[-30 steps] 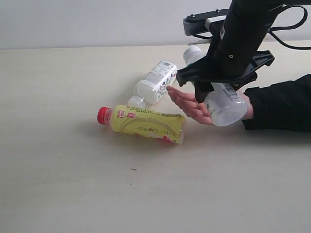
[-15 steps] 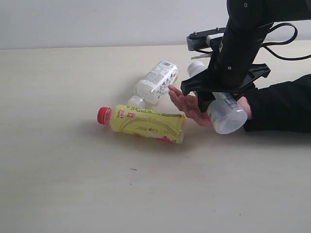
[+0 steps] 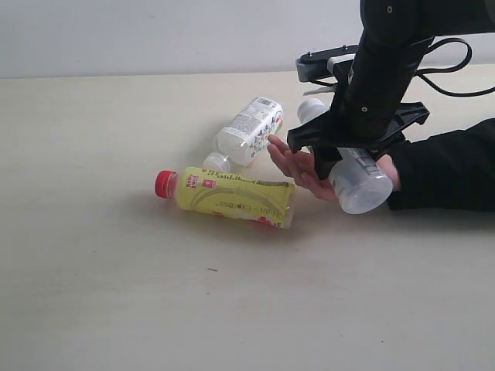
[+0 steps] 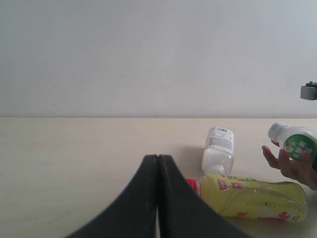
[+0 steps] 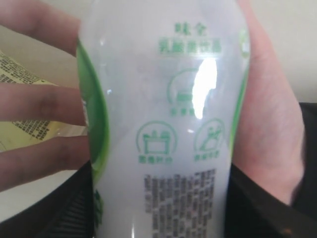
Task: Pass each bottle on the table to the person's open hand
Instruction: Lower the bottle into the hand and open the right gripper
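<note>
My right gripper is shut on a whitish bottle with a green label, holding it tilted on the person's open hand. In the right wrist view that bottle fills the frame between my dark fingers, with the palm behind it. A yellow bottle with a red cap lies on its side on the table, just left of the hand. Behind it lies a second whitish bottle. My left gripper is shut and empty, high over the table and well apart from the yellow bottle. The red-labelled clear bottle is out of view.
The person's black sleeve rests on the table at the right. A pale wall runs behind the far edge. Bare tabletop stretches across the left and front.
The right arm has lowered the held bottle slightly. Over the last half second it has barely moved. The other bottles lie as before.
</note>
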